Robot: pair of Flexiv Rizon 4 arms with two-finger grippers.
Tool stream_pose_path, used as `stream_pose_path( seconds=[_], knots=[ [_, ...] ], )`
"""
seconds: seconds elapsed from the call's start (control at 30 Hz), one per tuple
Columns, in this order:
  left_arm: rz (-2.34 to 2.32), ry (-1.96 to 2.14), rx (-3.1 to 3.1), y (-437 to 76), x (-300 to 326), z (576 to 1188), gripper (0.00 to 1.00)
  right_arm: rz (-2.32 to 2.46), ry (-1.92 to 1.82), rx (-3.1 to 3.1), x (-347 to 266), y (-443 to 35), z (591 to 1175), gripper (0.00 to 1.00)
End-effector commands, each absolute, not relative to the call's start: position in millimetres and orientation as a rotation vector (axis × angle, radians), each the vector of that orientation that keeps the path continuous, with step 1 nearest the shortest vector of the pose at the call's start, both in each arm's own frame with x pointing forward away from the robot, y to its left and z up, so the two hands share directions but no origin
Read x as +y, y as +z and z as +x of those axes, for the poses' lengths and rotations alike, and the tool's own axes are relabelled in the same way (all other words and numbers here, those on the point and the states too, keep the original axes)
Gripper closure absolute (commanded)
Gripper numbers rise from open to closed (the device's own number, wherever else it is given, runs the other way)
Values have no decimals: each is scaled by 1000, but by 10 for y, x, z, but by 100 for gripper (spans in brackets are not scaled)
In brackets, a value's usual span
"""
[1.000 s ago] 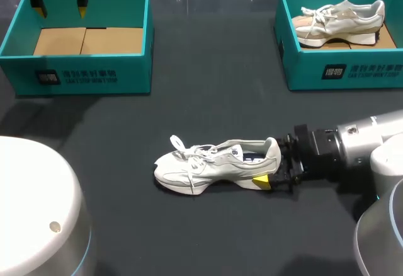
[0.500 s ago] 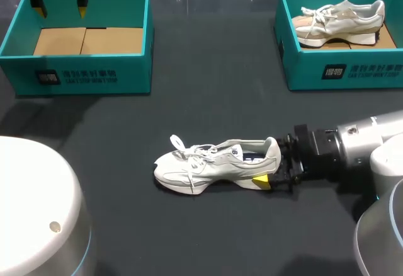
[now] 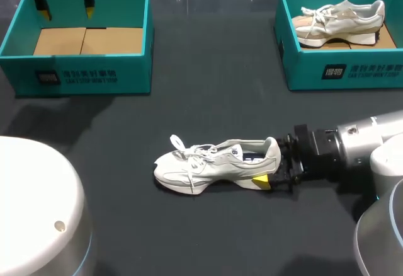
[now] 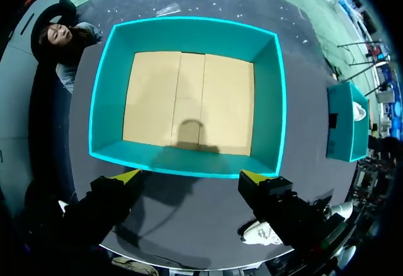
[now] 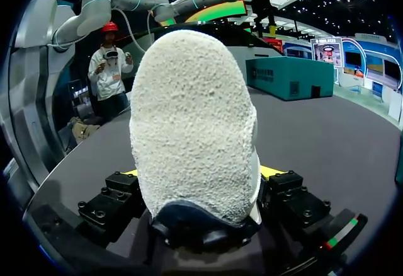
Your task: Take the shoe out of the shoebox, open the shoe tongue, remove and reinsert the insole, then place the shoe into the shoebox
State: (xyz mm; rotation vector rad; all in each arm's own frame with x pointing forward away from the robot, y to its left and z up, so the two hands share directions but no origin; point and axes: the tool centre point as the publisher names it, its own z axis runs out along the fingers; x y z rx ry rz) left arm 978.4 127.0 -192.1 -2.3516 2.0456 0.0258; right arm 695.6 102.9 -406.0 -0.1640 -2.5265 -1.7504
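The shoe (image 3: 217,166) is out of the box (image 3: 88,74), my right fingers (image 3: 260,180) gripping its heel. My left fingers (image 3: 43,13) hang open over that box; tongue, insole and reboxing remain.

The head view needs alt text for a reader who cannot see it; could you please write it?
A white shoe stands on the dark table, its heel gripped by the right tool. The left tool hangs open over the empty teal shoebox at far left; a second teal shoebox at far right holds another shoe.
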Motion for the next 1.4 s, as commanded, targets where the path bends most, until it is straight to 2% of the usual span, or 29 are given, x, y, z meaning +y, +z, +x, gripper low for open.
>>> stream_pose_path(
  seconds=[0.03, 0.23, 0.73, 1.07, 1.4],
  knots=[
    [-2345, -3, 1964, -1822, 1124, 9515, 0, -167, -1744, -2532, 1048, -4074, 6971, 100],
    [-2331, -61, 2002, -1690, 875, 9278, 0, -167, -1744, -2532, 1048, -4074, 6971, 100],
    [-2121, -120, 2156, -1571, -229, 8474, 0, -167, -1744, -2532, 1048, -4074, 6971, 100],
    [-2053, -43, 2270, -1566, -852, 8249, 0, -167, -1744, -2532, 1048, -4074, 6971, 100],
    [-2053, -43, 2270, -1566, -852, 8249, 0, -167, -1744, -2532, 1048, -4074, 6971, 100]
  ],
)
